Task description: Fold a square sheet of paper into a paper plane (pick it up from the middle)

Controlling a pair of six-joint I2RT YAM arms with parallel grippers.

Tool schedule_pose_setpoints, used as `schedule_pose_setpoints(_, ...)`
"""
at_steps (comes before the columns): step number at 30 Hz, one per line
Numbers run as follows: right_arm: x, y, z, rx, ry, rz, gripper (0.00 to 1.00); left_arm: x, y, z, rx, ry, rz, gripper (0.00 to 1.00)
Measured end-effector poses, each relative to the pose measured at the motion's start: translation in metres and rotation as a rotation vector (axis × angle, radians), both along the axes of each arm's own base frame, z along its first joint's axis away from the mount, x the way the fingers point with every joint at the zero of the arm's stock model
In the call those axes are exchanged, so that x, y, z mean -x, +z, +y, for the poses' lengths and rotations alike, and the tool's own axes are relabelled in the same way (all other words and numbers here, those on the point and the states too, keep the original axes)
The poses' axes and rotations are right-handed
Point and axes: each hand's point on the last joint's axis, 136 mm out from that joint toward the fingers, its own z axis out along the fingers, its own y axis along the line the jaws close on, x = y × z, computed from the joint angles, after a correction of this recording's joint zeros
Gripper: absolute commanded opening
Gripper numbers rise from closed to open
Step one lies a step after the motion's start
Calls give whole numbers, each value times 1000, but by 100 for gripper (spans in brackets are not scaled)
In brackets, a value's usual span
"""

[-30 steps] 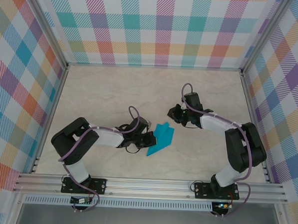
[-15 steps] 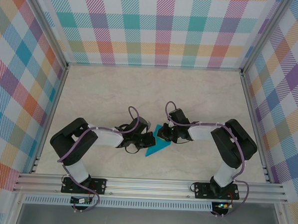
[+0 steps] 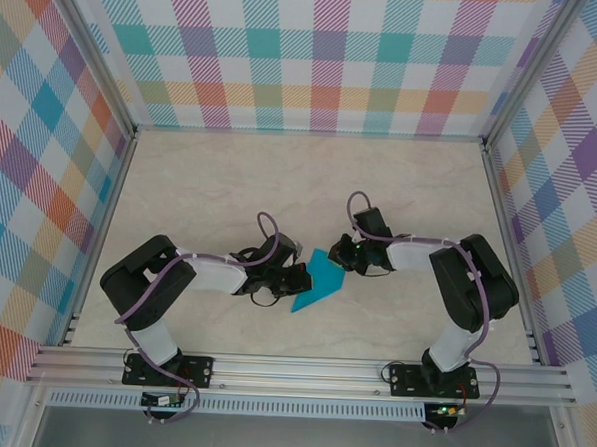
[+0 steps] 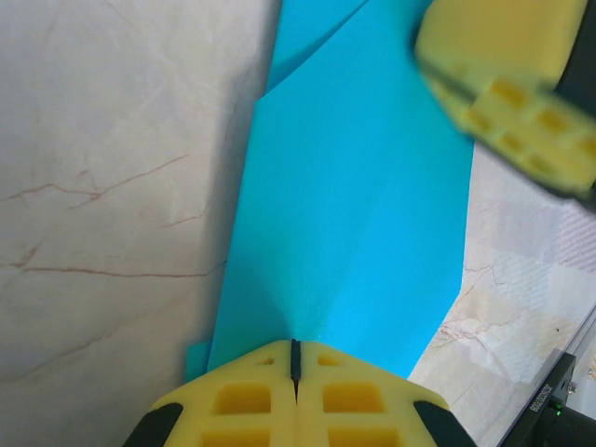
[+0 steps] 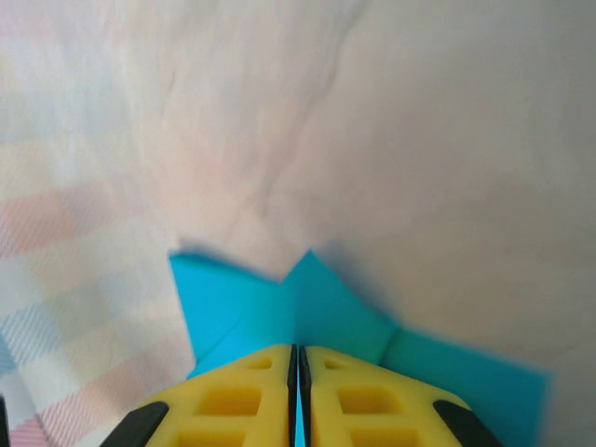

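The square sheet of paper (image 3: 318,288) is a creased, folded teal shape lying at mid-table between my two grippers. My left gripper (image 3: 302,277) is shut at its left edge. In the left wrist view the paper (image 4: 363,205) runs away from my shut fingertips (image 4: 295,346), and a crease leads straight into their slit. My right gripper (image 3: 340,257) is slightly open on the paper's far right corner. In the right wrist view a sliver of teal shows between its fingers (image 5: 298,350), and folded flaps (image 5: 251,298) spread out ahead. One right finger (image 4: 507,74) shows in the left wrist view.
The marble-patterned tabletop (image 3: 211,179) is walled in by checked panels (image 3: 317,54) at the back and sides. An aluminium rail (image 3: 301,369) runs along the near edge. Both arms lie low over the table.
My right arm swung in from the back right onto the paper's far end, then slid slightly right over it. The paper's upper flaps changed shape. The left gripper stayed put.
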Motion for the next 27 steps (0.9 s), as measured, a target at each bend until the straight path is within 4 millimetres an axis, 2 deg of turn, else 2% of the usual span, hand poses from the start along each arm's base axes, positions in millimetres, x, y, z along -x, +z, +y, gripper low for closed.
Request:
schedule_pose_setpoints(5,-22,2,-26,57,-75,-23,13,0,0,0,0,0,0,3)
schedule_pose_setpoints(9,-23,14,-25,47,-69,-43,14,0,0,0,0,0,0,3)
schedule_pose_setpoints(13,-21,43,-12,-16,-34,-95,16,0,0,0,0,0,0,3)
schedule_pose_setpoints(15,-16,58,0,-52,4,-123,16,0,0,0,0,0,0,3)
schedule_pose_setpoints(17,-7,63,14,-75,50,-129,15,0,0,0,0,0,0,4)
schedule_pose_setpoints(23,22,53,47,-96,160,-86,15,1,0,1,-6,1,3,4)
schedule_pose_setpoints(27,32,35,56,-81,192,-43,13,2,0,3,-12,1,9,4)
